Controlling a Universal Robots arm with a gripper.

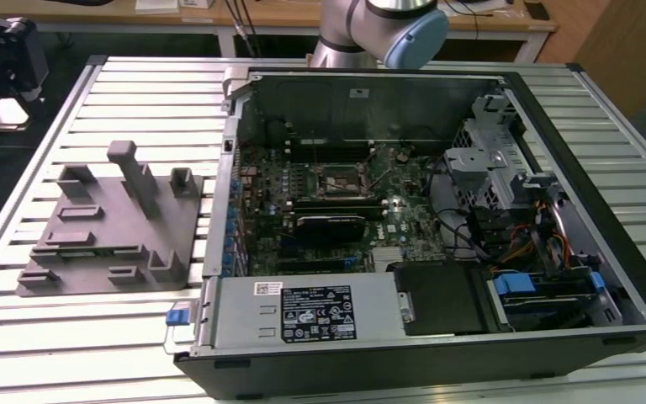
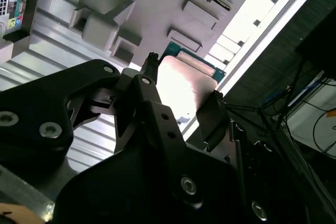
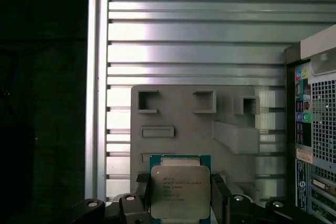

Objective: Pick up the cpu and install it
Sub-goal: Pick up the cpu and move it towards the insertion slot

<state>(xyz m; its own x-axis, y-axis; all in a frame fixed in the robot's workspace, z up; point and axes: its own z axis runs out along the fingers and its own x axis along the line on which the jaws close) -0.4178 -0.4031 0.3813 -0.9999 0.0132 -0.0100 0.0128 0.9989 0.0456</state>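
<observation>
The cpu [image 3: 179, 188] is a flat square chip with a silvery metal top and a green rim. It sits between two black fingers [image 3: 143, 192] of my gripper [image 3: 181, 196], which is shut on its opposite edges. In the second wrist view the cpu [image 2: 185, 83] shows pale and glaring inside the gripper [image 2: 181, 94]. Behind it lies the grey block fixture [image 3: 194, 124] on the slatted table, and the chip appears to be held well above it. In the exterior view the dark square socket [image 1: 338, 178] sits on the motherboard inside the open case.
The open computer case [image 1: 548, 93] fills the exterior view's right, with a drive cage [image 1: 491, 160], cables and a power supply [image 1: 300, 313]. The grey fixture [image 1: 110, 227] stands on the slatted table [image 1: 144, 93] at the left. The arm [image 1: 382, 25] rises behind the case.
</observation>
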